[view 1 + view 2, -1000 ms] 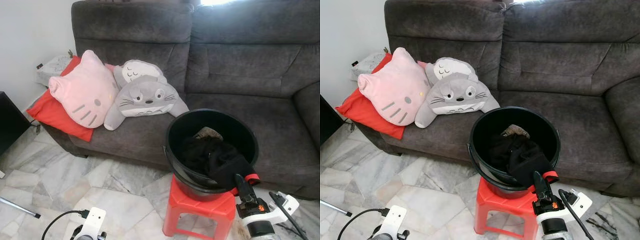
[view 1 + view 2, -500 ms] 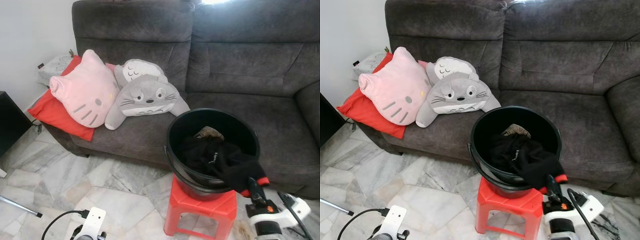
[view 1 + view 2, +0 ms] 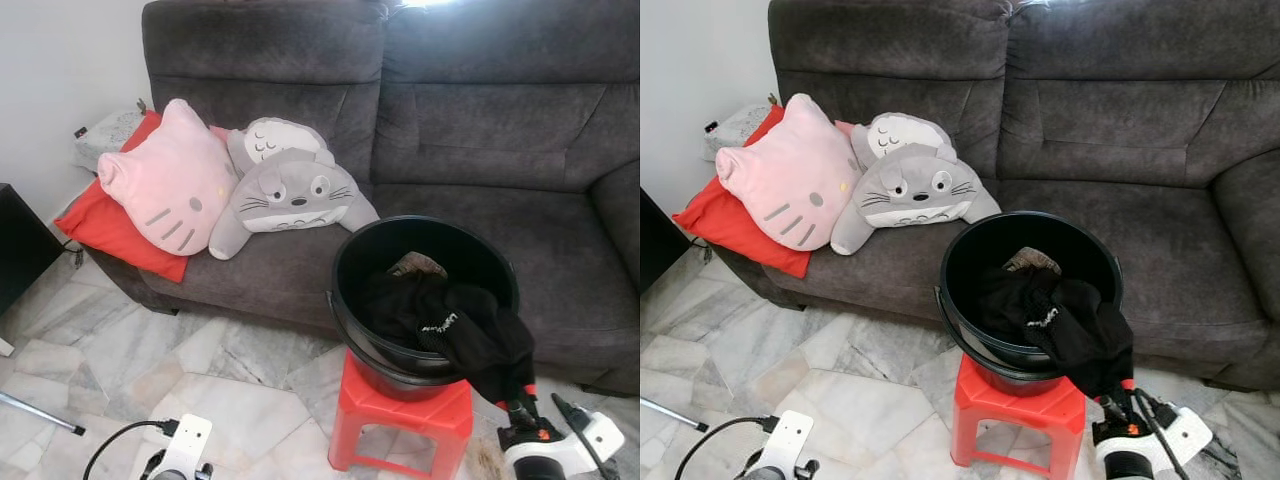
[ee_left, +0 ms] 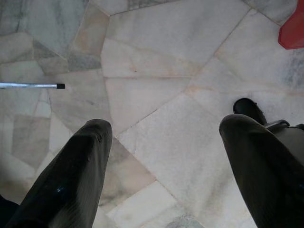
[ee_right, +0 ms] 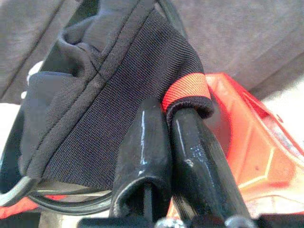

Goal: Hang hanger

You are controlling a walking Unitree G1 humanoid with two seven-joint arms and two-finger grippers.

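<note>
Black fabric with an orange cuff, the garment point(image 5: 109, 90) is pinched at that cuff by the right gripper point(image 5: 172, 124), draping from the bucket point(image 3: 350, 262) rim down to it, low on the right. The left gripper point(image 4: 161, 142) hangs spread over the floor point(image 4: 142, 57).

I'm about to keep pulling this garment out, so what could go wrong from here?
1. The right gripper pinches only the orange-trimmed cuff of the black garment; it may slip free.
2. The garment drapes over the rim of the black plastic bucket, which sits on a small red plastic stool; pulling could tip the bucket.
3. Other dark clothes in the bucket may drag along.
</note>
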